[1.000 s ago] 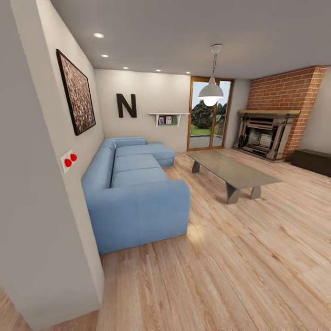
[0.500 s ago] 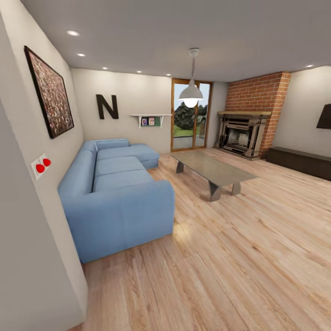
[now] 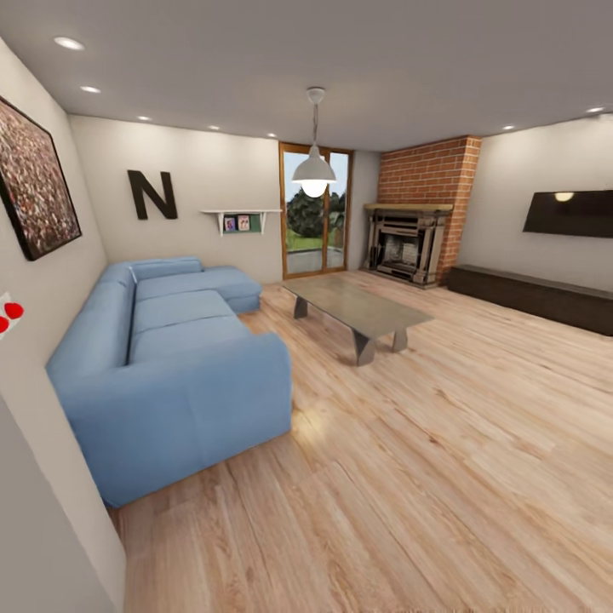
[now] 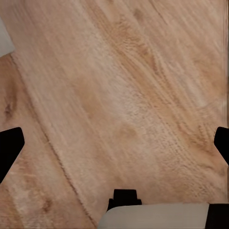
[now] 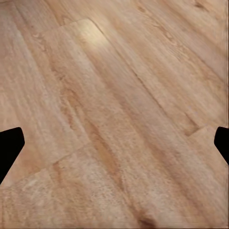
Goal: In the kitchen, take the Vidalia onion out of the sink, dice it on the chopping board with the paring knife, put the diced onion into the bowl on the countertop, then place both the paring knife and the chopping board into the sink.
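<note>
I was looking from the head camera into a living room: a blue sofa [image 3: 170, 358] sat against the left wall, a low grey coffee table [image 3: 358, 311] stood mid-room on the wooden floor [image 3: 443, 477], and a brick fireplace [image 3: 417, 230] filled the far right corner beside a glass door [image 3: 313, 213]. A dark television [image 3: 569, 213] hung on the right wall. My left gripper [image 4: 114, 148] and right gripper [image 5: 114, 148] both hung spread wide over bare planks, holding nothing. I could not see the onion or sink from here.
</note>
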Motion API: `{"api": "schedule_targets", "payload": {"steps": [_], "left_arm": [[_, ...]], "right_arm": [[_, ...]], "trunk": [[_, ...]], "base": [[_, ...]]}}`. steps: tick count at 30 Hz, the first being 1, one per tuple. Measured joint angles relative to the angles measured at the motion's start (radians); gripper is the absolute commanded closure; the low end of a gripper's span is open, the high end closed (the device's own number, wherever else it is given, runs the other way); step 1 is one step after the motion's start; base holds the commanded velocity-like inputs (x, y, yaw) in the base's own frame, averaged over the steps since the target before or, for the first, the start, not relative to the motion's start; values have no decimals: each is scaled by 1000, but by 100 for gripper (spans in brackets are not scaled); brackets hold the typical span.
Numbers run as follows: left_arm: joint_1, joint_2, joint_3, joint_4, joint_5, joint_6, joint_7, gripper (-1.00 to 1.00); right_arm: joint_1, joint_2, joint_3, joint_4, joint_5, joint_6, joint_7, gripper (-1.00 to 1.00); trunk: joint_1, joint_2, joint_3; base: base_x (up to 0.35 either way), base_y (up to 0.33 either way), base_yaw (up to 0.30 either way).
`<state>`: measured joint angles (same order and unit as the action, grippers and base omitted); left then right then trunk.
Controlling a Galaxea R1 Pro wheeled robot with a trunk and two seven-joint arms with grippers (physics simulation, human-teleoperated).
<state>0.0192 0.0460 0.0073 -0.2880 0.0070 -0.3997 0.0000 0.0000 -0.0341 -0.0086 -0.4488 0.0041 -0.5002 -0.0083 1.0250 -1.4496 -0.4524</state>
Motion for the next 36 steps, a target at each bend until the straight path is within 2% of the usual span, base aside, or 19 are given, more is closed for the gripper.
{"api": "schedule_targets", "payload": {"steps": [13,36], "left_arm": [[0,0,1,0,0,0,0,-100],[0,0,1,0,0,0,0,-100]], "right_arm": [[0,0,0,2,0,0,0,-100],[0,-1,0,5,0,0,0,-100]], "trunk": [[0,0,-7],[0,0,-17]], "base": [[4,0,-280],[68,0,-280]]}}
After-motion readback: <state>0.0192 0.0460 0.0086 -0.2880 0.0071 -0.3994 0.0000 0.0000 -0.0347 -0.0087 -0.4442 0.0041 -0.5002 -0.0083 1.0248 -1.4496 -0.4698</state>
